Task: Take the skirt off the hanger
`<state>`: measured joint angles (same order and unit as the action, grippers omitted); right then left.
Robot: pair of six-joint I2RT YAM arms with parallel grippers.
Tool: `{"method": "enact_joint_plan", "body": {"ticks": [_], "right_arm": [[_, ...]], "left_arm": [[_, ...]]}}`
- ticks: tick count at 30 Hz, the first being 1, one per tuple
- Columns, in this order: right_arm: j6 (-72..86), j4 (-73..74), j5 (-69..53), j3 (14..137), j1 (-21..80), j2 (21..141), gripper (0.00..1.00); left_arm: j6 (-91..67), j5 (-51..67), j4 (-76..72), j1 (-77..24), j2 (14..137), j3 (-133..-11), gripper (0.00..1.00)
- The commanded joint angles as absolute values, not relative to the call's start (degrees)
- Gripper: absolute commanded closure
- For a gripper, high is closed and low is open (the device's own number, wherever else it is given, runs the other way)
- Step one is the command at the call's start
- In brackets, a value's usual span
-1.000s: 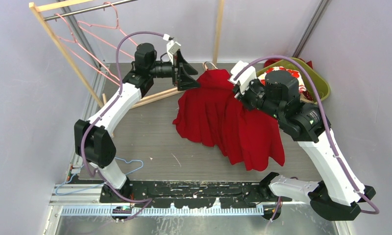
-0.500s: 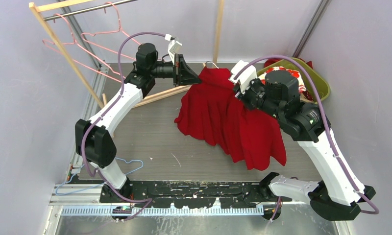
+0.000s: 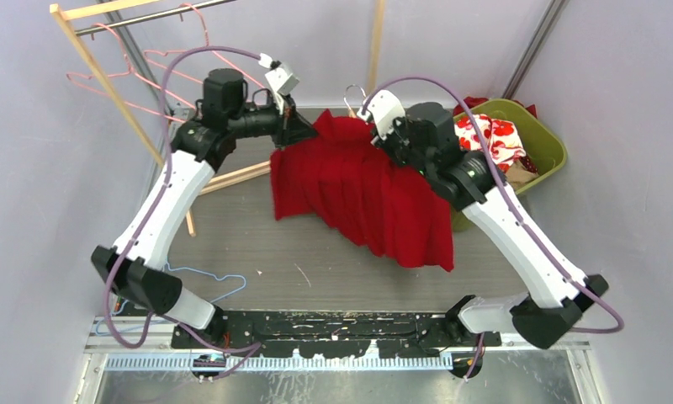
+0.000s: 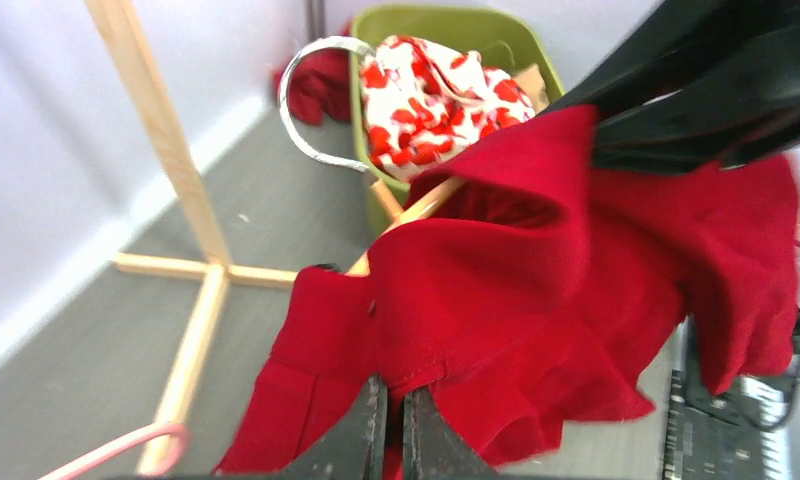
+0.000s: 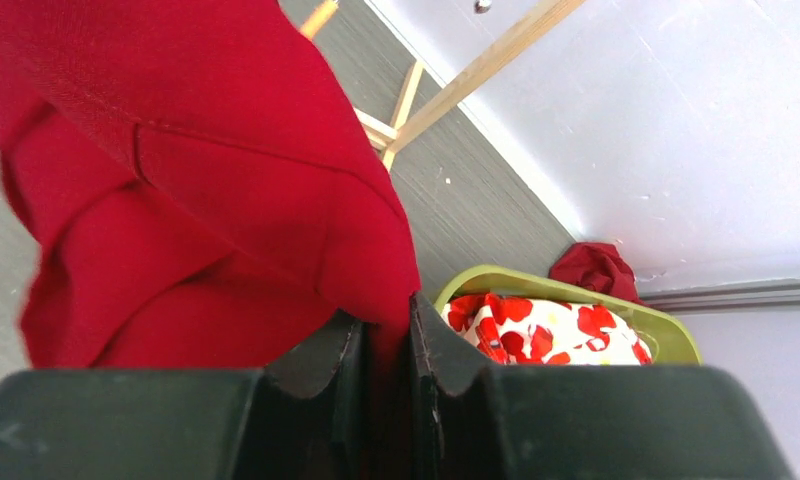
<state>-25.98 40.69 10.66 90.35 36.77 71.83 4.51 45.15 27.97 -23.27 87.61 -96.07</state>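
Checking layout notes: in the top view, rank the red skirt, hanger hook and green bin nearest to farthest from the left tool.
1. Red skirt: gripped by the left tool.
2. Hanger hook: just to its right, at the waistband.
3. Green bin: far right, at the back.

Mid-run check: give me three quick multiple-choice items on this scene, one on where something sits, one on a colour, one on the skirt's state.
1. Where is the bin?
A. back right
B. front left
C. front centre

2. What colours is the cloth in it?
A. plain blue
B. white and red
C. black

3. What state is the skirt in?
A. lying flat, untouched
B. folded in the bin
C. pinched by the left gripper and the right gripper

Answers:
1 A: it sits at the far right in the top view.
2 B: it shows red flowers on white.
3 C: each wrist view shows fingers closed on red fabric.
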Motion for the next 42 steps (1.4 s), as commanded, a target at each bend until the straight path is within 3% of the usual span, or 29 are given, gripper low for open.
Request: {"method": "enact_joint_plan", "body": {"ticks": [1, 5, 9, 17, 25, 33, 42], "right_arm": [[-25.4, 26.4, 17.6, 91.4, 35.6, 75.3, 0.99], [-23.9, 23.2, 22.2, 92.2, 35.4, 78.4, 0.99], [-24.3, 22.6, 25.4, 94.8, 34.7, 81.1, 0.99], [-26.4, 19.3, 28.9, 91.0, 29.3, 79.1, 0.99], [-26.2, 15.3, 32.6, 95.7, 28.6, 81.0, 0.99], [-27.3, 11.7, 39.1, 103.3, 25.3, 87.1, 0.99], [-21.8, 10.5, 33.7, 108.2, 22.7, 87.8, 0.99]], "left_arm": [[11.4, 40.9, 34.8, -24.1, 78.9, -104.0, 1.00], [12.1, 40.9, 36.3, -24.1, 76.5, -103.8, 1.00], [14.0, 38.4, 37.7, -24.1, 71.4, -95.1, 1.00], [20.0, 26.0, 43.8, -24.1, 61.0, -85.0, 1.00], [12.3, 36.9, 38.6, -25.3, 62.2, -74.0, 1.00], [12.9, 34.7, 41.2, -31.0, 61.1, -69.0, 1.00], [11.3, 33.6, 37.2, -32.5, 63.6, -67.3, 1.00]]}}
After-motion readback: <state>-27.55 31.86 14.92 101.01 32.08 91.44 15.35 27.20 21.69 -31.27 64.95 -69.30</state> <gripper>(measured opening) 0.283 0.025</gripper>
